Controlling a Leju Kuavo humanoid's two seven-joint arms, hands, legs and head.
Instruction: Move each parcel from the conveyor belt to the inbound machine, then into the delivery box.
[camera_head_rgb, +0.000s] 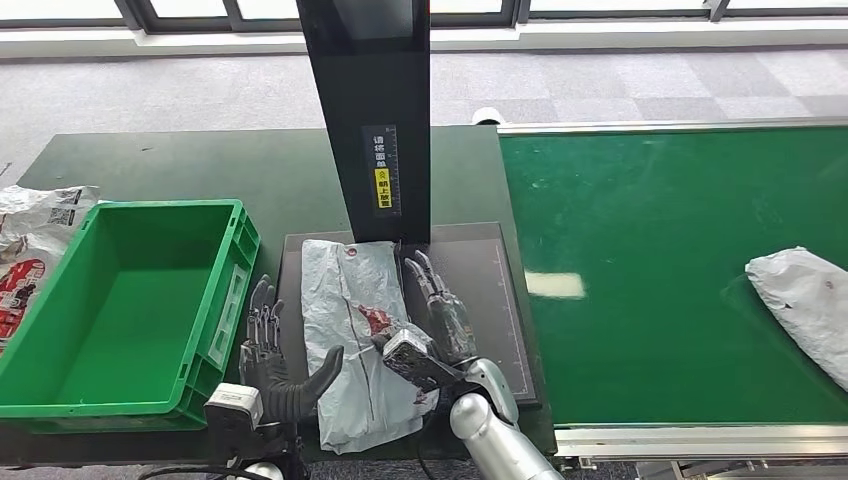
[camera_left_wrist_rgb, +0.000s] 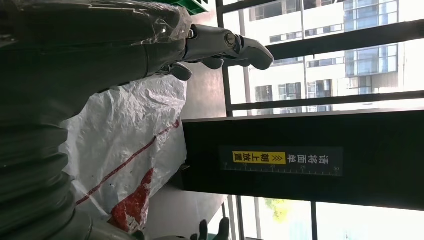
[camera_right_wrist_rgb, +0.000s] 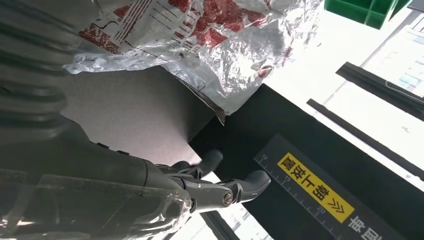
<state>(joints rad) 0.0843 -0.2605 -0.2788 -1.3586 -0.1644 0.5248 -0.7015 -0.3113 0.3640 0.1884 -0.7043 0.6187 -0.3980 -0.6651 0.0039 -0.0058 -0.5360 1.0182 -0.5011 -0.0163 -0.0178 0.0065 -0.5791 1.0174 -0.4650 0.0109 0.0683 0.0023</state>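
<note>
1. Parcels are the job here, and the inbound machine (camera_head_rgb: 372, 130) serves as the landmark: a tall black column with a yellow-and-white label, standing at the back of a dark flat platform (camera_head_rgb: 480, 290).
2. Conveyor belt (camera_head_rgb: 680, 260), bright green with a metal frame, runs just to the right of the machine's platform.
3. Delivery box (camera_head_rgb: 130, 300), a green plastic crate, sits just to the left of the platform with nothing visible inside it.
4. Grey parcel (camera_head_rgb: 355, 330), a soft plastic bag with red printing, lies flat on the platform directly in front of the column, its near end hanging past the platform's front edge.
5. Second parcel (camera_head_rgb: 805, 305), a pale bag, lies on the belt well to the right of the machine, near the picture's edge.
6. More crumpled bags (camera_head_rgb: 30, 250) lie on the dark green table, far left of the machine beyond the crate.
7. Left hand (camera_head_rgb: 268, 345) sits between the crate and the grey parcel, fingers straight and apart, thumb reaching onto the bag's left edge; it grips nothing.
8. Right hand (camera_head_rgb: 435, 310) rests at the bag's right edge on the platform, fingers stretched toward the column and holding nothing. In the right wrist view its fingertips (camera_right_wrist_rgb: 252, 182) lie close to the column's base.
</note>
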